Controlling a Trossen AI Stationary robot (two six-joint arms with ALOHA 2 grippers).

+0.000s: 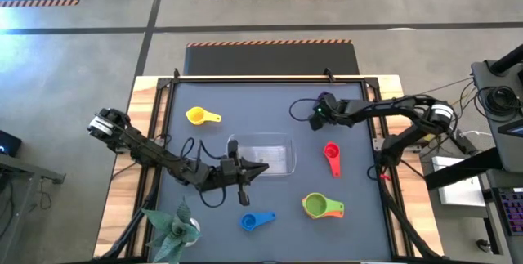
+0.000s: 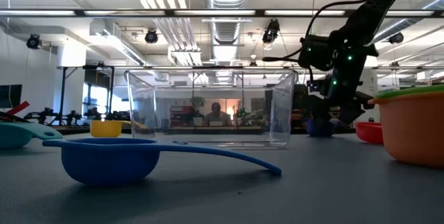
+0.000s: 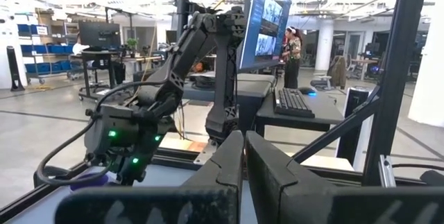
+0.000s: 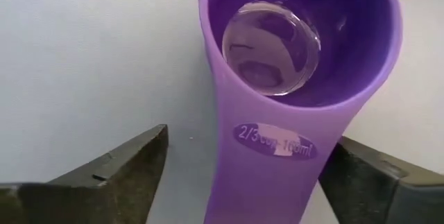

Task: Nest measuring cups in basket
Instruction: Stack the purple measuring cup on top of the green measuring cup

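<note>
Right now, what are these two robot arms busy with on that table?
The right pincer sits open, one finger on each side of the handle of a purple measuring cup at the far side of the table. The left pincer rests by the clear basket, which looks empty. Yellow, red, blue and a green-in-orange pair lie scattered around, not yet collected.

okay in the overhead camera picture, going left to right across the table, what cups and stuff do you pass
Yellow cup → blue cup → clear basket → red cup. The green plant, the left gripper, the right gripper and the stacked green and orange cups overlap these in the order, so I leave them out.
</note>
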